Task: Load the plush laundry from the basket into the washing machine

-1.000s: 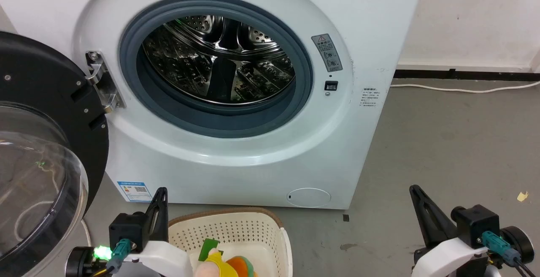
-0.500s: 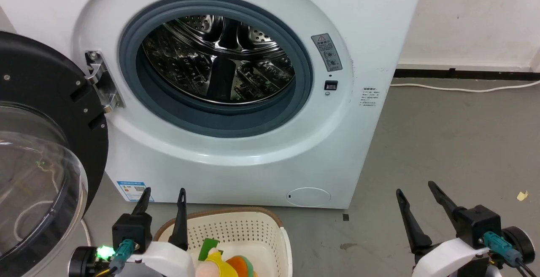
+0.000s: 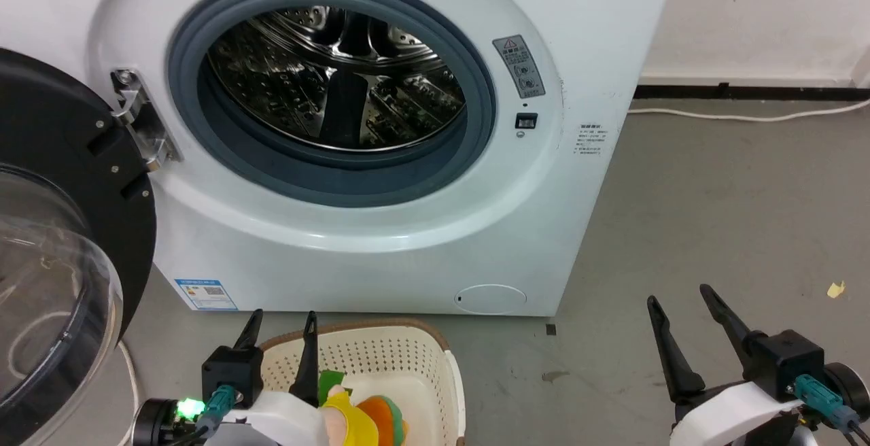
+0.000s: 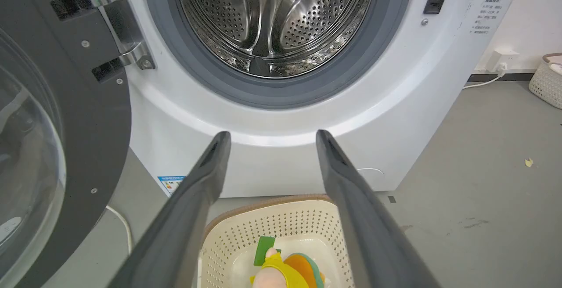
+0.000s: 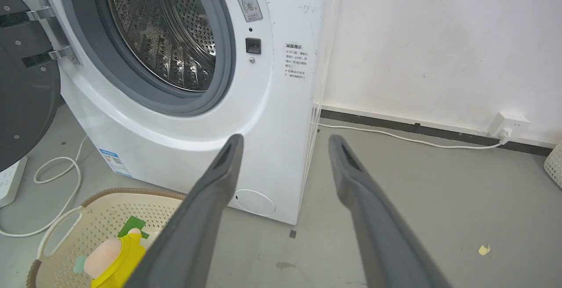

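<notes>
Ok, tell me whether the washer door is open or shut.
Open. The door stands swung out to the left on its hinge, leaving the steel drum exposed.

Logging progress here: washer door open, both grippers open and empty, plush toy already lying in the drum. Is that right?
Not quite. The plush toy lies in the basket on the floor in front of the washer, as the left wrist view shows; no toy shows in the drum. The rest stands.
</notes>
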